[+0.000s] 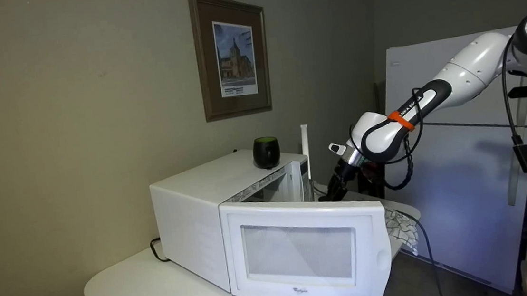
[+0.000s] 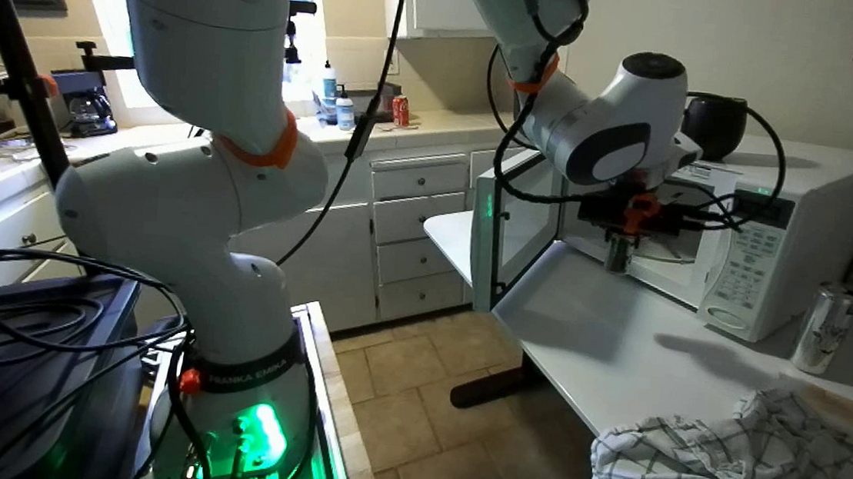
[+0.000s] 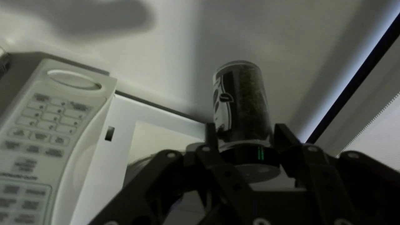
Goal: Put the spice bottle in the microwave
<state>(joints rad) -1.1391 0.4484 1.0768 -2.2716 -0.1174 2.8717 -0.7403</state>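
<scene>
The spice bottle (image 3: 245,103) has a clear body, dark contents, a label and a black cap. My gripper (image 3: 246,131) is shut on it at the cap end, in the wrist view. In an exterior view the bottle (image 2: 619,255) hangs below the gripper (image 2: 623,237), in front of the microwave (image 2: 746,287) and above the table. The white microwave also shows in an exterior view (image 1: 187,235) and in the wrist view (image 3: 47,125). Its door (image 1: 297,207) stands open. The door hides the bottle in that exterior view, where the gripper (image 1: 334,194) shows above the door's edge.
A black mug (image 1: 266,152) stands on top of the microwave. A silver can (image 2: 826,328) stands beside the control panel. A checked cloth (image 2: 731,467) lies at the near end of the white table (image 2: 581,322). A cable loops around the wrist.
</scene>
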